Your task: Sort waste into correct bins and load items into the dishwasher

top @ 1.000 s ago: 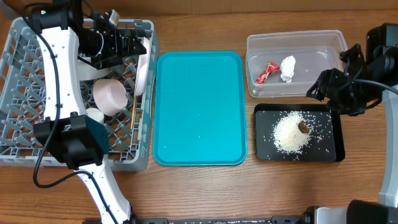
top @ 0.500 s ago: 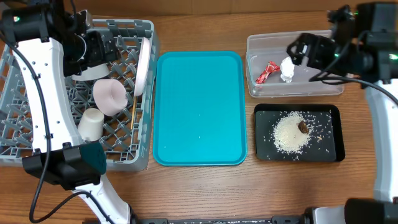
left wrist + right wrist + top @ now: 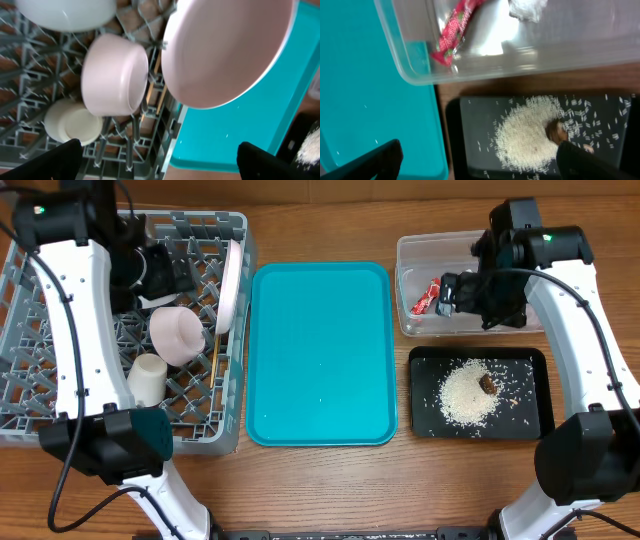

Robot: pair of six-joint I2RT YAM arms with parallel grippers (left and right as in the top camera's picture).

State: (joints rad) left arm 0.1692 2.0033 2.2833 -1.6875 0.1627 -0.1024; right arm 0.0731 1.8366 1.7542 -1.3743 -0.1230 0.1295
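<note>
Two grippers, both empty. The left gripper (image 3: 159, 150) hangs over the rack (image 3: 40, 380) at upper left of the overhead frame, fingers spread wide with nothing between them. The right gripper (image 3: 479, 147) hangs over the tub (image 3: 408, 260) at upper right, fingers likewise spread wide.

Rack contents:
- The plate (image 3: 229, 280) stands on edge by the right wall.
- The pink bowl (image 3: 178, 335) lies on its side just left of the plate.
- The cup (image 3: 148, 378) sits below that bowl.
- The chopsticks (image 3: 150, 92) lie between pink bowl and wall.
- A pale bowl (image 3: 65, 10) shows at the top of the left wrist view, likely the grey one.

Tub contents:
- The wrapper (image 3: 455, 30) has its long axis diagonal, lower left to upper right.
- The tissue (image 3: 525, 9) lies just right of it.

The black tray (image 3: 530, 415), below the tub, holds the rice (image 3: 466, 394), with the lump (image 3: 487, 384) at its right edge.

The teal tray (image 3: 320, 350), centre frame, bears a few specks too small to identify.

Judgement: sorting and loading appear complete. If the specks are rice, they lie left of and below the right gripper, roughly midway between the arms, so neither arm is clearly nearer.
</note>
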